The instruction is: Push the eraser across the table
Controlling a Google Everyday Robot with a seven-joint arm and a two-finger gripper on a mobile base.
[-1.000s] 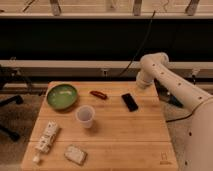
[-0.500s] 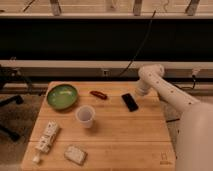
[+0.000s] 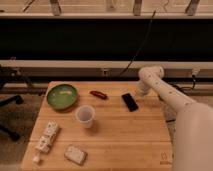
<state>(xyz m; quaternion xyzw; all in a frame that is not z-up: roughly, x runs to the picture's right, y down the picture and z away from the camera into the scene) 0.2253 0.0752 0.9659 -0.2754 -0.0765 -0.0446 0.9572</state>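
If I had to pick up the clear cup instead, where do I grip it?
Take the clear cup by its walls just below the rim, coming from its right, the side the gripper is on, near the eraser. It stands upright with its mouth up, on the table.

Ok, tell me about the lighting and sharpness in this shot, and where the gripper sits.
Camera view: warm indoor light falls on the table, while the band behind it is nearly black. The whole view is soft; the eraser reads only as a dark slab. The clear cup casts a faint shadow. The gripper sits shut, just right of the eraser.
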